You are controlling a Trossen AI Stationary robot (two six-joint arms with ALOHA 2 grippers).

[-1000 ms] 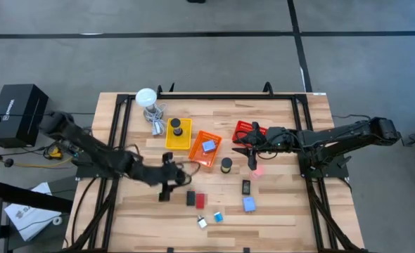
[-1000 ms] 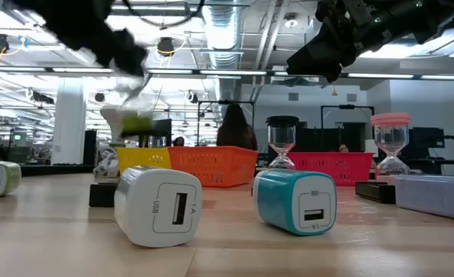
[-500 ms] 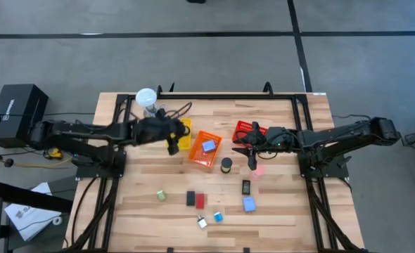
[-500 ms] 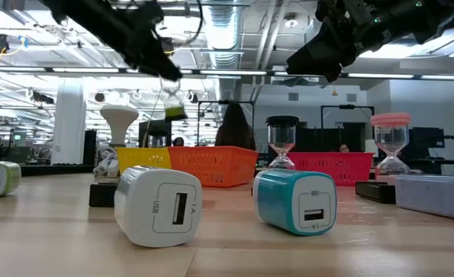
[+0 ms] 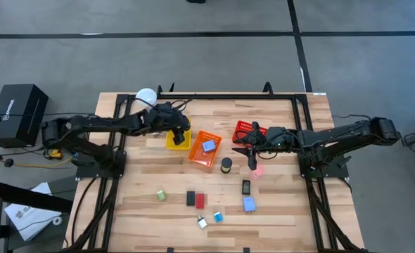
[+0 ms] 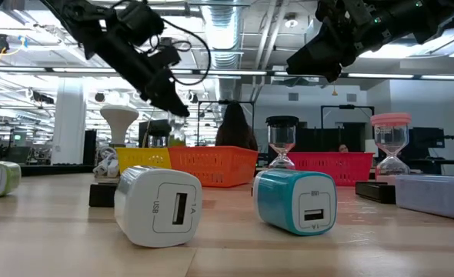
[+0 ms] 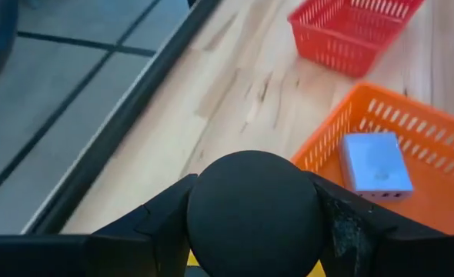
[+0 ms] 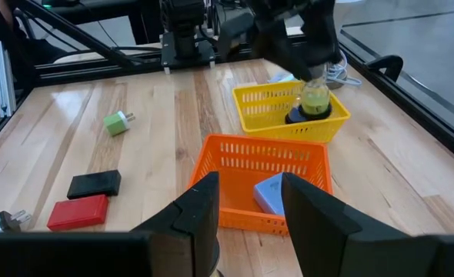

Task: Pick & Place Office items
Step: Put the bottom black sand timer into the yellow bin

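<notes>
My left gripper (image 5: 181, 133) is over the yellow basket (image 5: 173, 143) at the table's far left, shut on an hourglass (image 8: 315, 100) with black caps and green sand. The hourglass's lower cap (image 8: 308, 118) is down inside the basket; I cannot tell whether it touches the floor. My right gripper (image 5: 252, 158) hangs open above a pink item (image 5: 257, 171), with nothing between its fingers (image 8: 204, 211). A light-blue block (image 5: 208, 146) lies in the orange basket (image 5: 200, 158). Loose on the table are a green charger (image 5: 161, 196), a black flat piece (image 5: 190, 199) and a red flat piece (image 5: 200, 202). My left gripper pinches the hourglass's round black top cap (image 7: 254, 208) between its two fingers (image 7: 161, 219), one on each side. The fingers slant down from the table's left. The hourglass hangs upright below them, its green bulb above the basket's rim.
A red basket (image 5: 244, 128) stands at the far right of centre and a white round-headed stand (image 5: 145, 95) at the far left. Near the front lie a black hourglass (image 5: 226, 165), a black rectangle (image 5: 246, 187), a blue block (image 5: 249, 204), and white (image 5: 202, 223) and teal (image 5: 218, 217) cubes.
My left gripper has swung from the table's near left toward the far edge, carrying the hourglass upright, and now stands over the yellow basket. The green charger it stood over now shows.
</notes>
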